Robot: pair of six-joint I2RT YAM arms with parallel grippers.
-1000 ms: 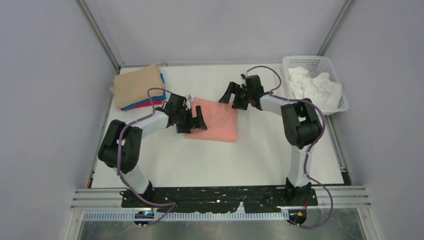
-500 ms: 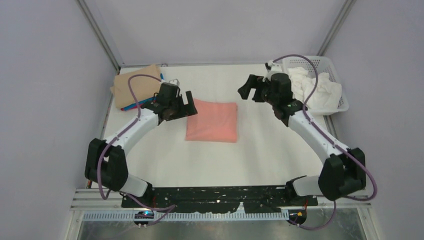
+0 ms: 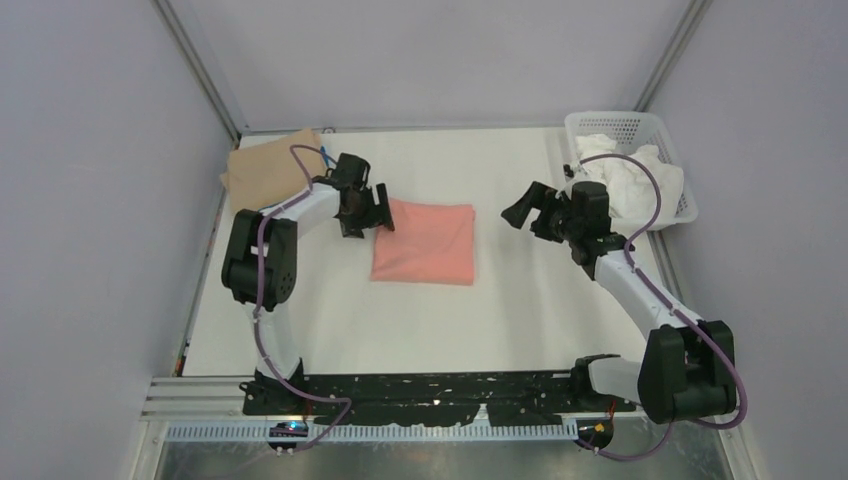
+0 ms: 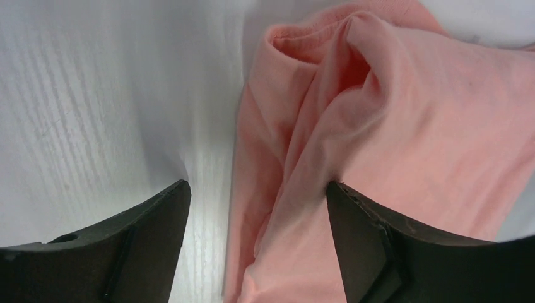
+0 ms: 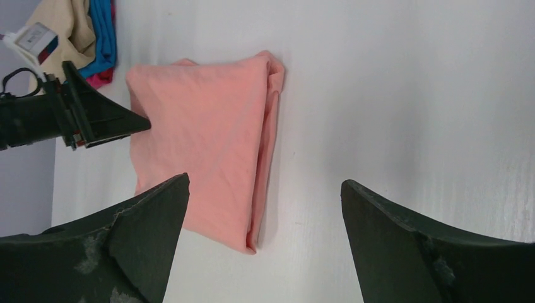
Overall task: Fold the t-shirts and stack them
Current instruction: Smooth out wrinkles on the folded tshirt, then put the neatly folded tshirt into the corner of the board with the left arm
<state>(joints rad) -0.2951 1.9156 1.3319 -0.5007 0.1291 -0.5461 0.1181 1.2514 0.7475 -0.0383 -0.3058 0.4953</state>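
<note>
My left pincer (image 3: 366,212) is down at the far left corner of the salmon-pink t-shirt (image 3: 425,245), jaws released and standing wide. On the left wrist view the left pincer (image 4: 255,189) straddles the shirt's bunched, folded edge: one finger (image 4: 145,227) sits over bare bench to the shirt's left, the other (image 4: 378,233) lies against the salmon-pink t-shirt (image 4: 410,126), and nothing is clamped between them

My right pincer (image 3: 527,210) hangs to the right of the shirt, well apart from it, also released and holding nothing. Through the right wrist view the salmon-pink t-shirt (image 5: 202,145) lies ahead and to the left, mostly beyond the tip of the right pincer's left finger

The shirt itself lies flat on the white bench (image 3: 520,310) as a rough folded rectangle, about midway between the two arms

Beyond the shirt's far left corner is the stack. The tan t-shirt (image 3: 265,170) is on top, and from the right wrist I see the tan t-shirt (image 5: 60,25) with the blue t-shirt (image 5: 101,31) and the magenta t-shirt (image 5: 101,77) showing at its edge

Far to the shirt's right, at the bench's back corner, the white lattice basket (image 3: 620,120) holds crumpled white cloth (image 3: 630,175)
</note>
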